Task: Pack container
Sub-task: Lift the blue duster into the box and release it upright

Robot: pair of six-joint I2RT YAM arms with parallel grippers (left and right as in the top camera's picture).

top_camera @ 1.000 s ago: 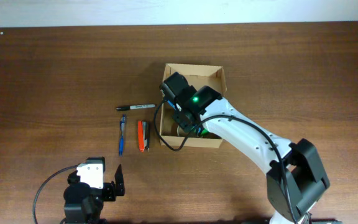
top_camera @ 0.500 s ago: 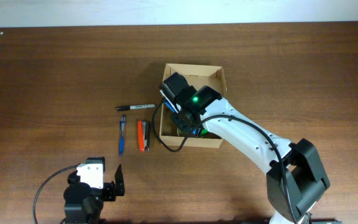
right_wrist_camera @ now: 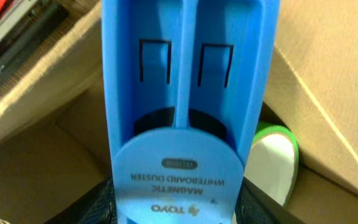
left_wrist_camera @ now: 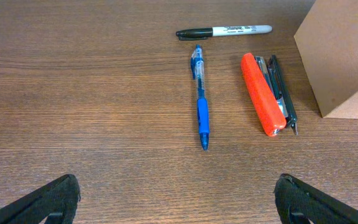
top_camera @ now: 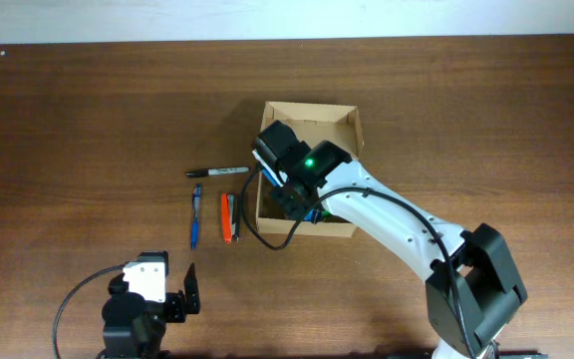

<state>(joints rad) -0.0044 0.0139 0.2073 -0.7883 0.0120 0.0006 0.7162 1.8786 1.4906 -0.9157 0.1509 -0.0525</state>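
Note:
The container, a tan cardboard box, stands open in mid-table; its corner also shows in the left wrist view. My right gripper reaches down into it. A blue whiteboard duster lies tilted between its fingers. The duster's rounded end hides the finger pads, so I cannot tell whether they press on it. A white round object with a green rim lies on the box floor beside the duster. My left gripper hangs open and empty near the table's front left.
Left of the box lie a black marker, a blue pen and an orange stapler. They also show ahead of my left gripper: marker, pen, stapler. A black cable loops at the box's front-left corner.
My right wrist has shifted slightly left and back inside the box with the duster. The left arm and the items on the table have not moved.

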